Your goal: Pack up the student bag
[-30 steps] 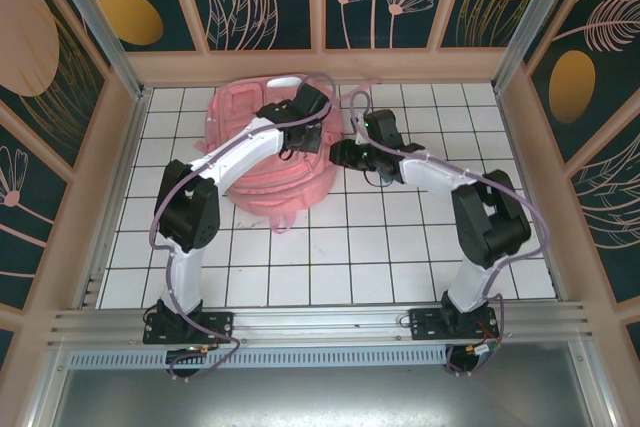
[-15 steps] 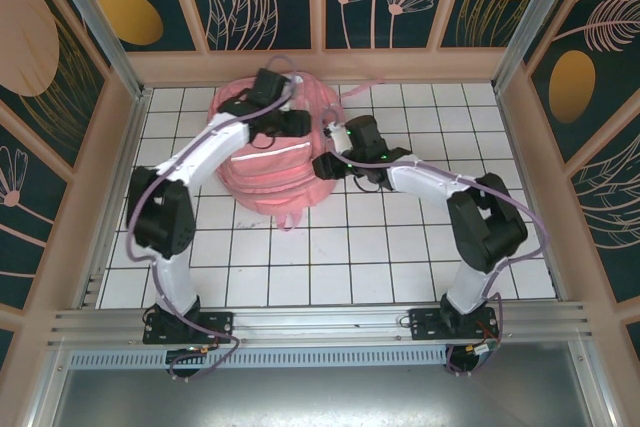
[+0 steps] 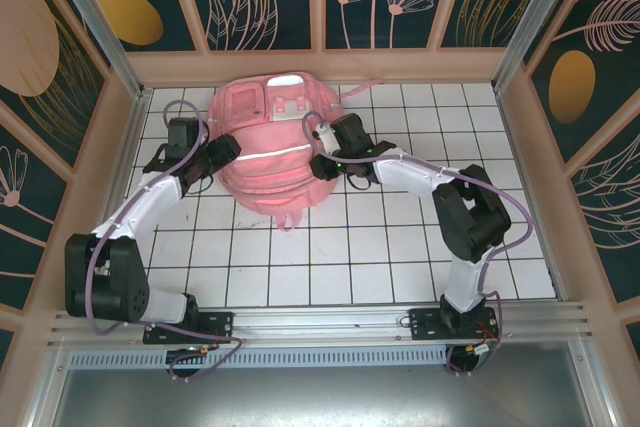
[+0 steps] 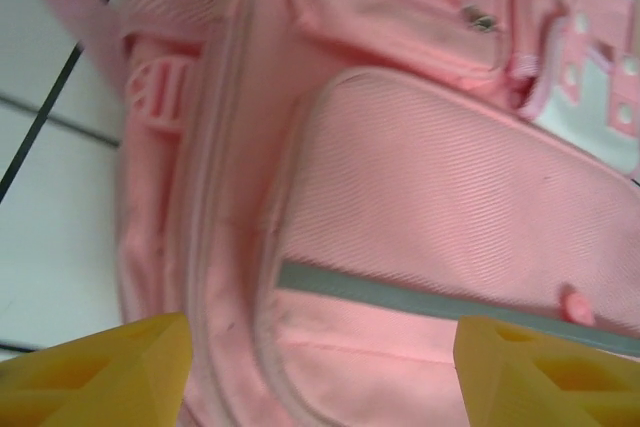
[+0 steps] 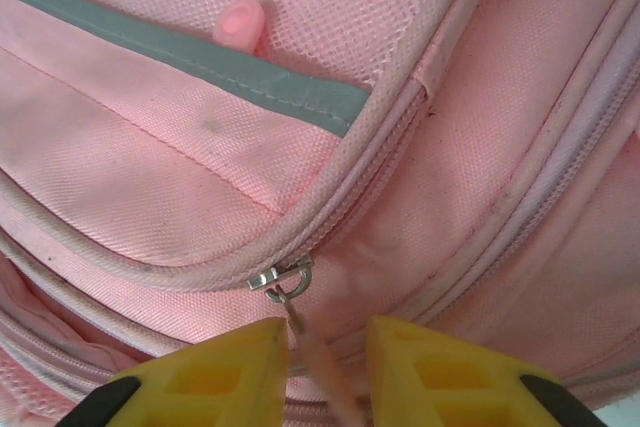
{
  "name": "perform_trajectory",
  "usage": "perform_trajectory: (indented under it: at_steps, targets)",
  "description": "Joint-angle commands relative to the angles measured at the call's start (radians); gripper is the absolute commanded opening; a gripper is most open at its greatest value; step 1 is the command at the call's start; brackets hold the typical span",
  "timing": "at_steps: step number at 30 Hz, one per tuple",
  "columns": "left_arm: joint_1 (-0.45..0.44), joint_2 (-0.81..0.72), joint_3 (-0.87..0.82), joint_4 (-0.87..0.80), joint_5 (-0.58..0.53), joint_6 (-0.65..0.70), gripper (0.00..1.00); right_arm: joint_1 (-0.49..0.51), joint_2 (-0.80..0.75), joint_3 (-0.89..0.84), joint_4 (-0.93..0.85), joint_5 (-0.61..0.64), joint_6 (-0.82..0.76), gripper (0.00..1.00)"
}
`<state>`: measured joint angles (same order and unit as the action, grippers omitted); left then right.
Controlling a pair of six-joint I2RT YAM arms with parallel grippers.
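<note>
Zip step on student bag point(image 3: 268, 147) judged underway. Zipper pull point(image 5: 310, 347) straddled at lower centre, not yet pinched, by narrowly parted right gripper point(image 5: 325, 342). Left gripper point(image 4: 320, 352) spread wide, empty. Pinch required next.

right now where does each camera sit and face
Top external: above and behind, looking down at both arms and the student bag.
Left wrist: on the left claw, fingers showing, faces the bag's front pocket.
Right wrist: on the right claw, fingers showing, faces a zipper pull.
Both wrist views share the grey stripe.
</note>
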<state>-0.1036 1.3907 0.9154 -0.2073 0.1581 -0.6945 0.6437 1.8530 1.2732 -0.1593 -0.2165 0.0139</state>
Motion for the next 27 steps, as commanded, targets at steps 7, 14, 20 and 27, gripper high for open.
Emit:
perform_trajectory:
  at_steps: [7, 14, 20, 27]
  targets:
    - [0.029, -0.114, -0.131, 0.046, -0.156, -0.08, 0.62, 0.018, 0.024, 0.054, -0.055, 0.093, -0.05, 0.13]
    - [0.03, -0.079, -0.231, 0.147, -0.053, -0.119, 0.4, 0.034, -0.022, 0.043, -0.079, 0.054, -0.068, 0.01]
    - [0.03, 0.004, -0.204, 0.206, 0.026, -0.103, 0.36, 0.046, -0.057, 0.023, -0.082, 0.025, -0.077, 0.0]
    - [0.03, 0.07, -0.095, 0.156, -0.12, -0.077, 0.31, 0.046, -0.061, 0.03, -0.09, 0.034, -0.077, 0.0]
